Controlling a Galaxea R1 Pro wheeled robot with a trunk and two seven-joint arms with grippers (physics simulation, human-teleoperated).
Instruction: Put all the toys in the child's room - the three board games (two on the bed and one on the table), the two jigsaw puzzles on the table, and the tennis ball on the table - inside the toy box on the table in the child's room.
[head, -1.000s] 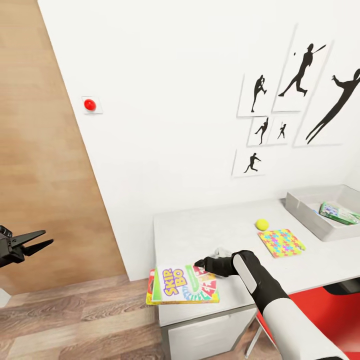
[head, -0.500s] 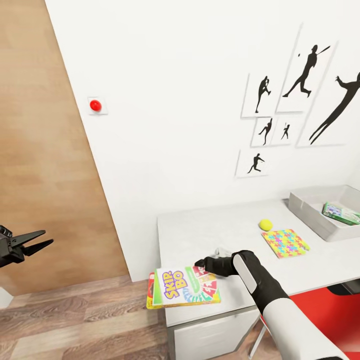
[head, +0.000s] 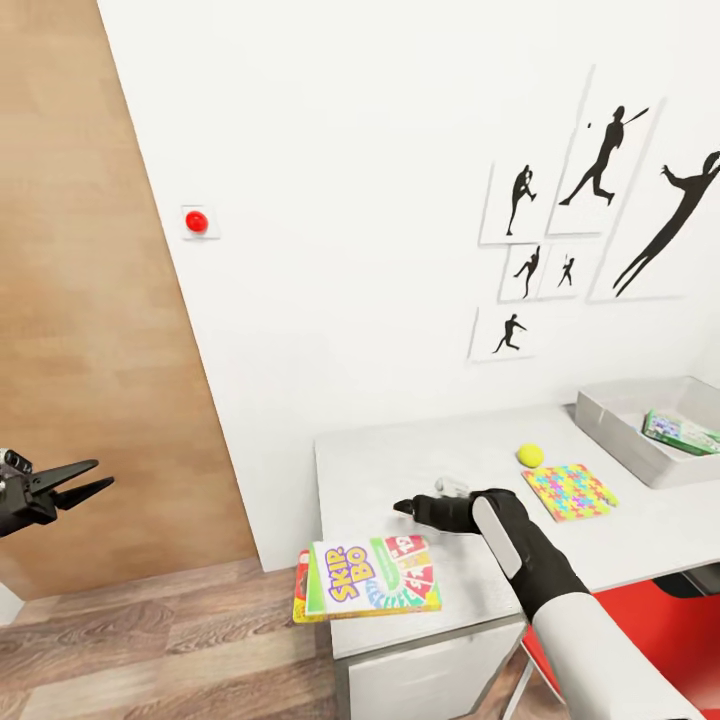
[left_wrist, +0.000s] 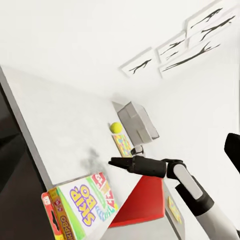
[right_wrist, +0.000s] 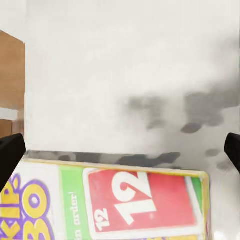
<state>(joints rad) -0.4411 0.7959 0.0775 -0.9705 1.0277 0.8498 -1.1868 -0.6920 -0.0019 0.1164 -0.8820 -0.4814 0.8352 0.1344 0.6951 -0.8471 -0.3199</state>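
One board game lies on the table's left front corner, overhanging its edge: a Skip-Bo box. My right gripper hovers open just beyond the Skip-Bo box, fingers spread wide and holding nothing. The tennis ball and a jigsaw puzzle lie further right on the table. The grey toy box stands at the far right with a green board game inside. My left gripper hangs open over the floor at the left.
A red chair is tucked under the table beside my right arm. White drawer fronts sit below the table corner. A wooden door fills the left, with a red button on the wall and baseball prints above the table.
My right gripper has come away from the Skip-Bo box's far edge and sits a little higher; the box stays on the table corner. The view has shifted slightly. The left gripper is unchanged.
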